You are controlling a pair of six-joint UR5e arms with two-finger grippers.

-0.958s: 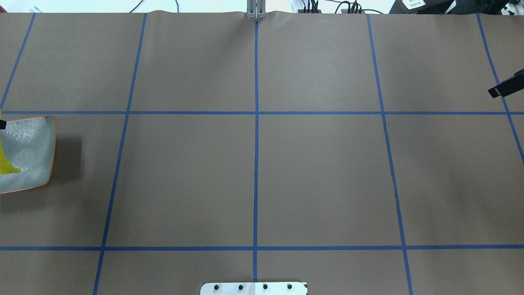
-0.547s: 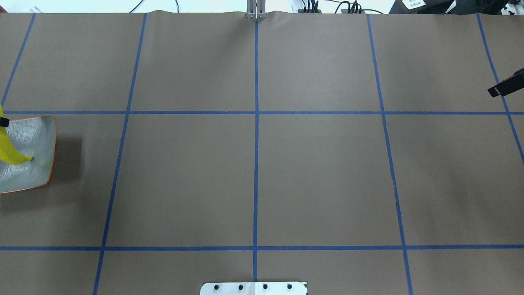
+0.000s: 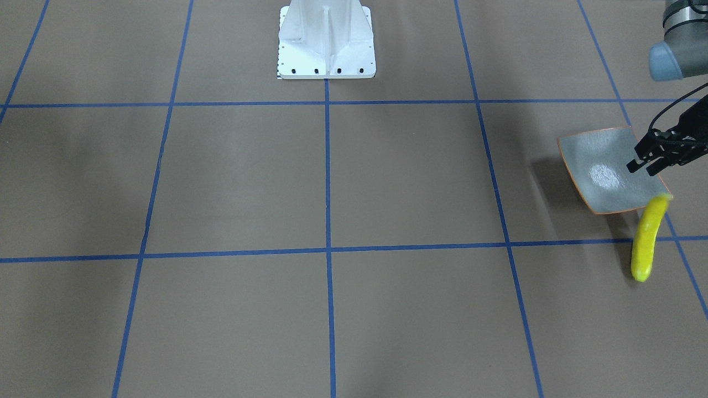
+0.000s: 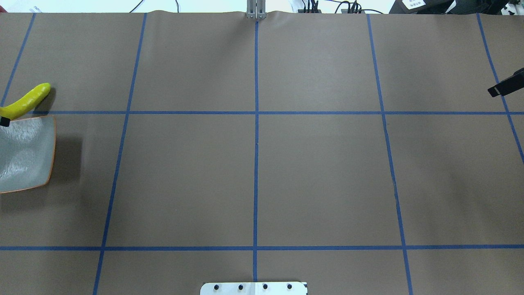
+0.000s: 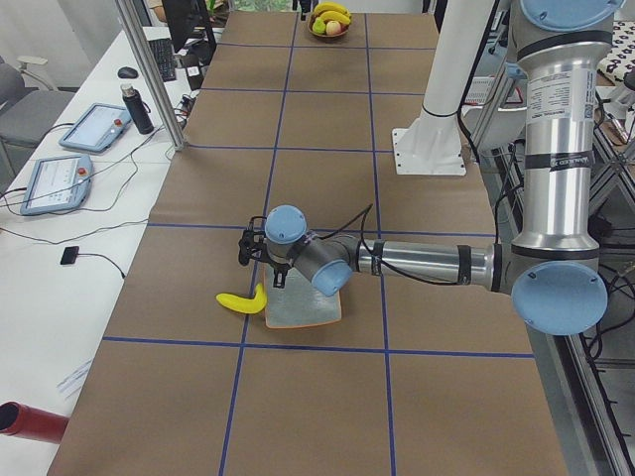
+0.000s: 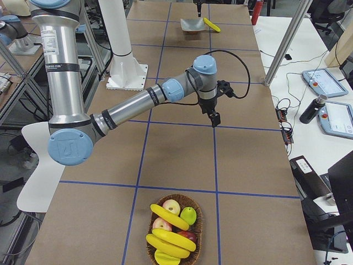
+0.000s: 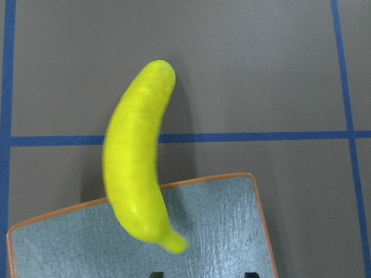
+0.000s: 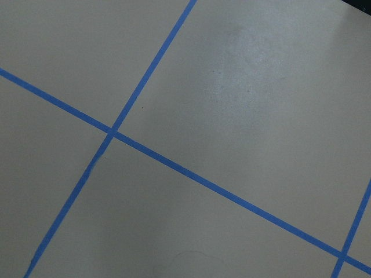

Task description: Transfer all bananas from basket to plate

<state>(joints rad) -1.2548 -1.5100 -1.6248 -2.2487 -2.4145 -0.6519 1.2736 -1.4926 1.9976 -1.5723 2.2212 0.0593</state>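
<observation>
Though tip overlaps plate (image 7: 223,223) rim, banana (image 7: 134,156) mostly outside; left fingers (image 3: 636,163) spread above.

We count one plate (image 3: 597,166), one basket (image 6: 199,223), one banana (image 3: 646,237) outside it, and at least three bananas (image 6: 170,217) inside.

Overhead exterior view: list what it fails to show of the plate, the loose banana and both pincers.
- Square grey-green glossy plate: left part cut off by the left edge.
- Yellow curved plastic banana: its plate-side end runs off that same edge.
- Left pincer: overhead, all but one black tip lies beyond the left edge.
- Right pincer: only a black bar at the right edge; open or shut cannot be told.
</observation>
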